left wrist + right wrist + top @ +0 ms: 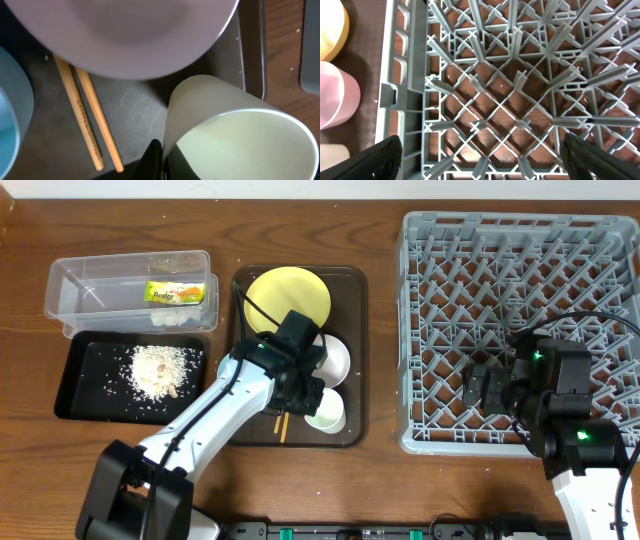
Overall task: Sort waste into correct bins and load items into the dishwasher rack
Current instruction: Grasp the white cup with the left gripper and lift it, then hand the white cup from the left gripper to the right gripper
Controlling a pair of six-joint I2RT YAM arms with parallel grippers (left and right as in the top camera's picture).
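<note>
Left gripper (314,394) pinching one small white cup (240,145), two thin wooden chopsticks (87,117) at nine o'clock, right gripper (488,385) jaws wide, empty

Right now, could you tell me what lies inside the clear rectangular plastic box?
Near the right end of the clear plastic box lie a yellow-green snack wrapper and whitish scraps; the rest looks bare. Anything under the wrapper is hidden.

A brown wooden desk (380,230) with a visible grain carries everything. Near its middle lies a dark brown rectangular serving tray (352,395) with rounded corners and a raised rim. The left wrist view shows the tray floor (135,105) faintly scratched. A black bar with small green parts (360,532) runs along the desk's near edge.
</note>
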